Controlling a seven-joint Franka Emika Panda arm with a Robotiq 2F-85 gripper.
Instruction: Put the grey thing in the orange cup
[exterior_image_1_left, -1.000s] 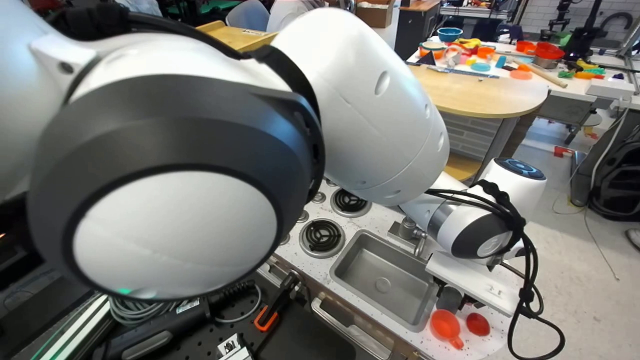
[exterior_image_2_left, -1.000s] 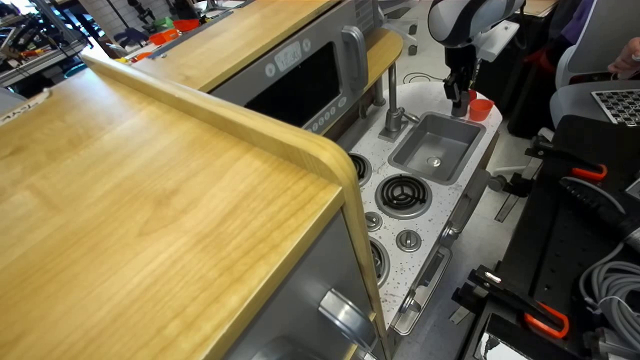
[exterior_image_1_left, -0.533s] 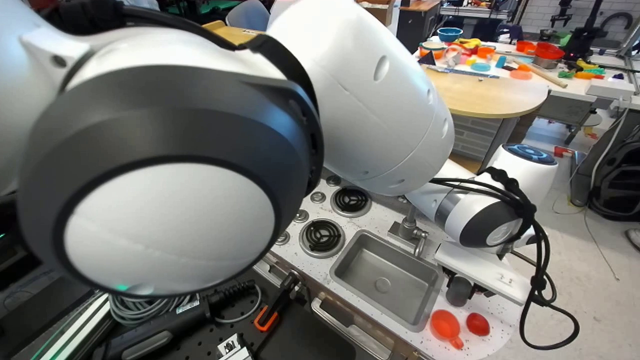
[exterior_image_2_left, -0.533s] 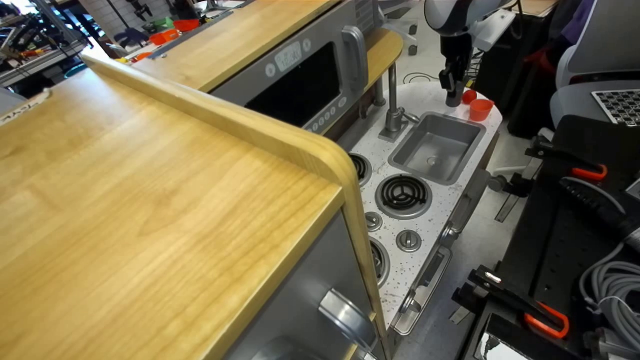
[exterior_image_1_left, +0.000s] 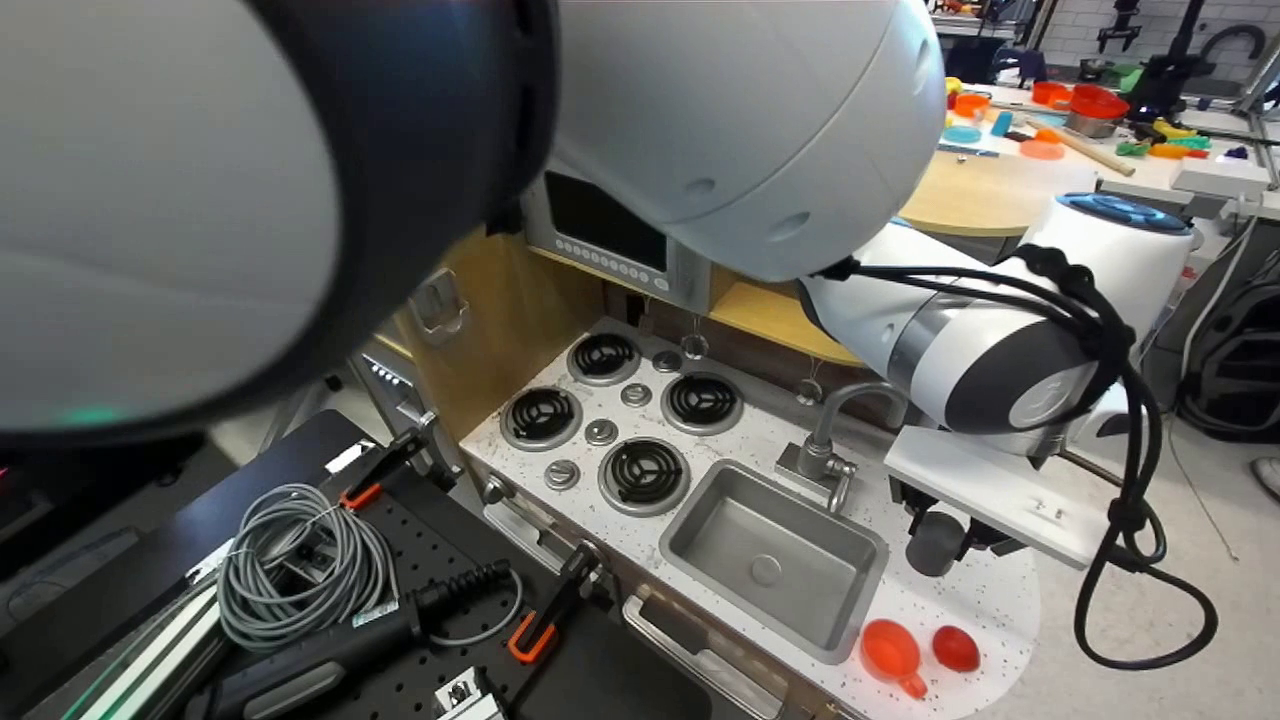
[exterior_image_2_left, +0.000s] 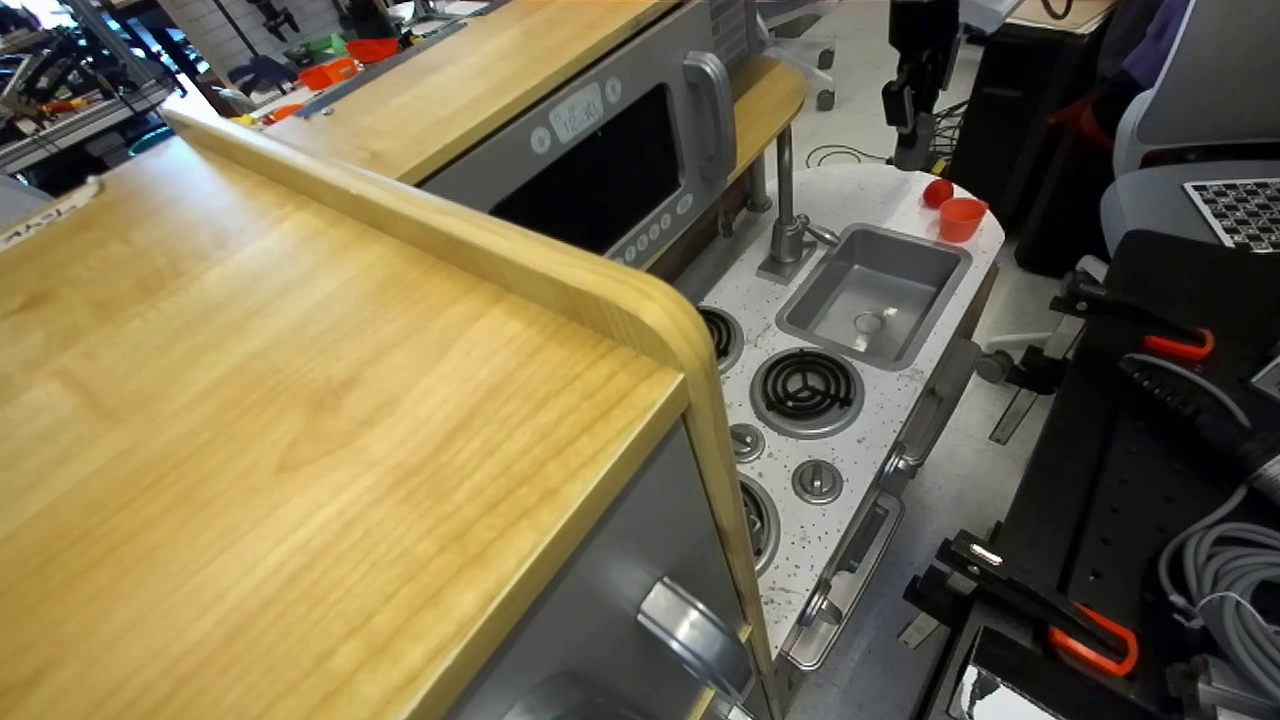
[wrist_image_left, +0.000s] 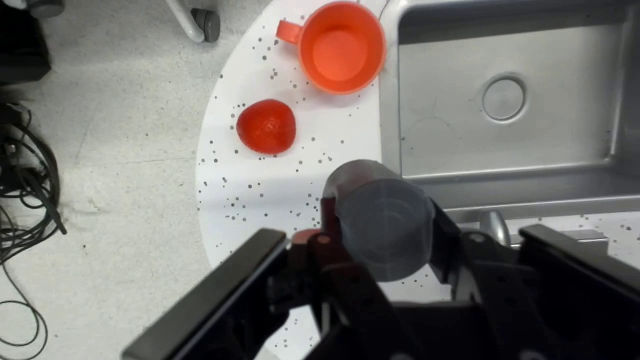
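Note:
My gripper (wrist_image_left: 384, 227) is shut on the grey thing (wrist_image_left: 387, 240), a dull-grey rounded cylinder whose round end faces the wrist camera. The grey thing hangs above the white counter; it also shows in both exterior views (exterior_image_1_left: 935, 545) (exterior_image_2_left: 911, 152), with the gripper (exterior_image_2_left: 912, 105) above it. The orange cup (wrist_image_left: 341, 52) stands upright on the counter by the sink corner, its handle pointing away from the sink. It looks empty inside. The cup also shows in both exterior views (exterior_image_1_left: 889, 650) (exterior_image_2_left: 961, 220). The gripper and grey thing are apart from the cup and higher.
A red rounded object (wrist_image_left: 266, 126) lies beside the cup on the counter. The grey sink (exterior_image_1_left: 770, 555) is next to them. A grey tap (exterior_image_1_left: 822, 445) stands behind the sink. Burners (exterior_image_1_left: 645, 475) lie farther along. The counter's rounded edge (wrist_image_left: 200, 165) drops to the floor.
My gripper has risen from low near the counter with the grey thing in it, moving away from the orange cup. The cup and the red object have stayed in place.

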